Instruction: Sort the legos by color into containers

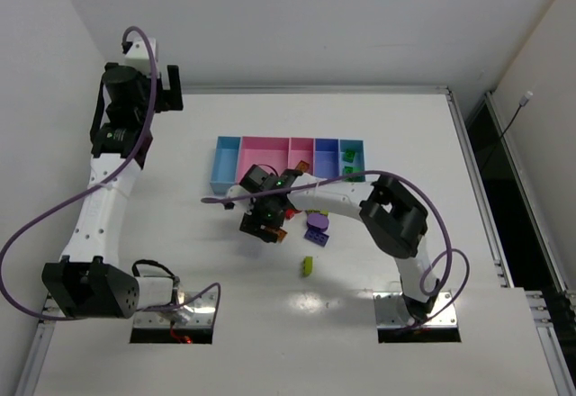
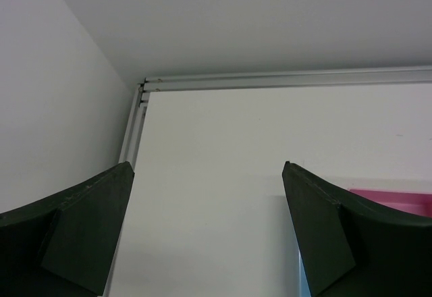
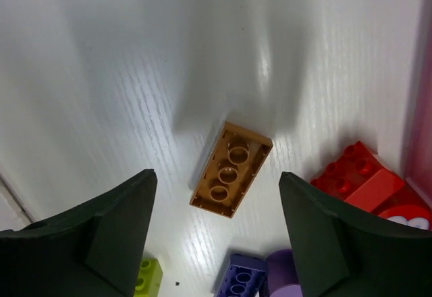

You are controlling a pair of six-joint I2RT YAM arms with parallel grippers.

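My right gripper [image 1: 263, 225] is open and hovers low over the table, just in front of the containers [image 1: 225, 166]. In the right wrist view the gripper [image 3: 217, 174] is above an orange brick [image 3: 231, 169] that lies upside-down between the fingers, untouched. Red bricks [image 3: 358, 175], a purple brick [image 3: 241, 277], a round purple piece [image 3: 287, 273] and a yellow-green brick [image 3: 148, 275] lie around it. Green bricks [image 1: 349, 157] sit in the right light blue bin. My left gripper [image 2: 207, 165] is open and empty, raised at the far left [image 1: 171, 90].
A yellow-green brick [image 1: 307, 265] lies alone nearer the arm bases. Purple pieces [image 1: 316, 229] lie beside the right arm. The left wrist view shows the table's far rail [image 2: 270, 79], the wall, and a pink bin's corner [image 2: 391, 199].
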